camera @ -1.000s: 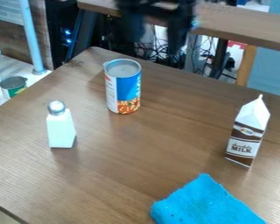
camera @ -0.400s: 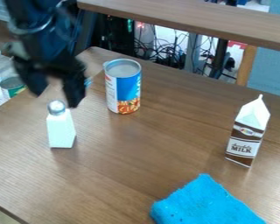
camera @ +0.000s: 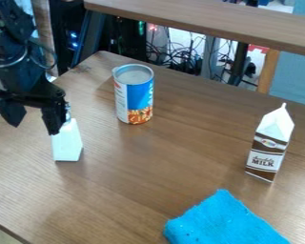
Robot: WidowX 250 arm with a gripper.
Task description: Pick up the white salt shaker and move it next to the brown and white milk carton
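The gripper (camera: 33, 119) is hanging lower and farther left than a moment ago, pointing down, its fingers held open. One is covering the top of the white shaker (camera: 67, 144), which is standing upright on the desk (camera: 148, 176). Desk surface is stretching from there toward the can (camera: 135, 97) and milk carton (camera: 267, 147).

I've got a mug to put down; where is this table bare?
The middle of the wooden table, between the can, milk carton, blue cloth and white shaker, is bare. So is the near left, below the shaker and left of the cloth. It is crowded at the left, where the gripper hangs, fingers open, by the shaker's top.
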